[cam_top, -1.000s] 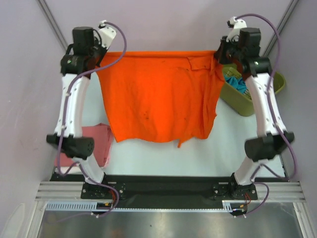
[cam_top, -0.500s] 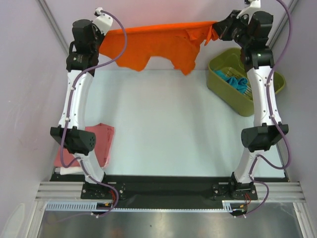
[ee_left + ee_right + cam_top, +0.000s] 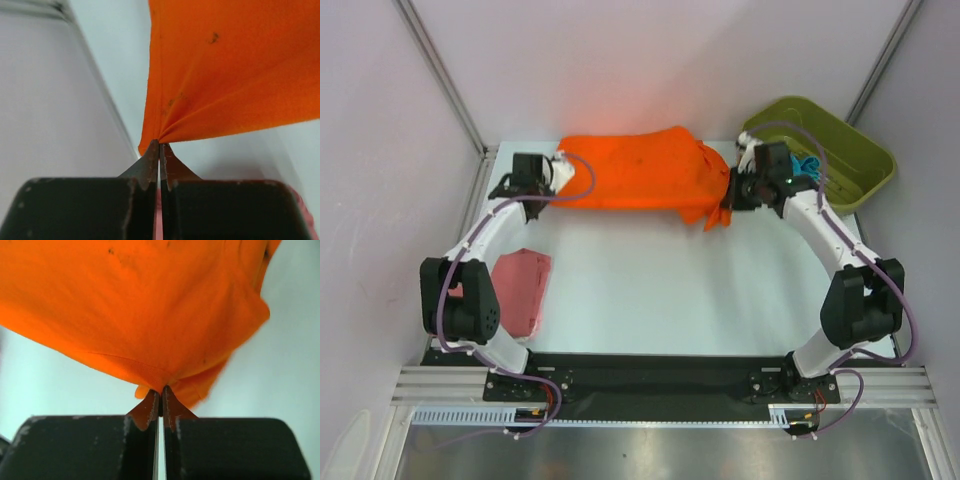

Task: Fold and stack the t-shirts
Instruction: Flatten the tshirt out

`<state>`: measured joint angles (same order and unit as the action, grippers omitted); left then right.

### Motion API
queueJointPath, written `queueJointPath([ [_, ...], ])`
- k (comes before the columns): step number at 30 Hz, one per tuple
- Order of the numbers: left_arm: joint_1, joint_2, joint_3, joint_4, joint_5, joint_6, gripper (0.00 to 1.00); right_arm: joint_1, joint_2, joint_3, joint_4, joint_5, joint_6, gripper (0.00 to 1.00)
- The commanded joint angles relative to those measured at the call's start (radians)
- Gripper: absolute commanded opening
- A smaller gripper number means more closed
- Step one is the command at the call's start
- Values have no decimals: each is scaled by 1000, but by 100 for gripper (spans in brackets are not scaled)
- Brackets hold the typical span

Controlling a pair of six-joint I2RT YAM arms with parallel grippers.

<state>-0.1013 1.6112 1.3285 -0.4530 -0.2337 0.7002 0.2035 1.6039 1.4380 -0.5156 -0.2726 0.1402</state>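
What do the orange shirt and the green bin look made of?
The orange shirt looks like soft matte knit cloth, likely cotton: it creases and bunches where pinched. The green bin is probably moulded plastic: smooth, slightly glossy, with rigid walls and a rounded rim.

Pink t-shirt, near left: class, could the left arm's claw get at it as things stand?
Probably not yet: the left claw is shut on the orange t-shirt. Nothing lies on the pink t-shirt, so once freed it likely could.

The right gripper (image 3: 161, 399) pinches a bunched edge of the orange t-shirt (image 3: 150, 305) above the pale table (image 3: 280, 355).
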Motion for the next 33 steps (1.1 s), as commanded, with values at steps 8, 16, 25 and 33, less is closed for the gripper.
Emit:
queueJointPath([
  [8,26,-94,-236,-15,34,-28,0,97,98,-194,-81,84,-56,4],
  [16,25,-66,-236,-15,27,-44,0,159,341,183,-174,260,-74,50],
  [25,25,-45,-213,-29,31,-68,0,101,3,-74,-169,360,225,43],
  [33,25,-43,-195,-44,39,-85,0,261,-98,-398,61,228,380,52],
])
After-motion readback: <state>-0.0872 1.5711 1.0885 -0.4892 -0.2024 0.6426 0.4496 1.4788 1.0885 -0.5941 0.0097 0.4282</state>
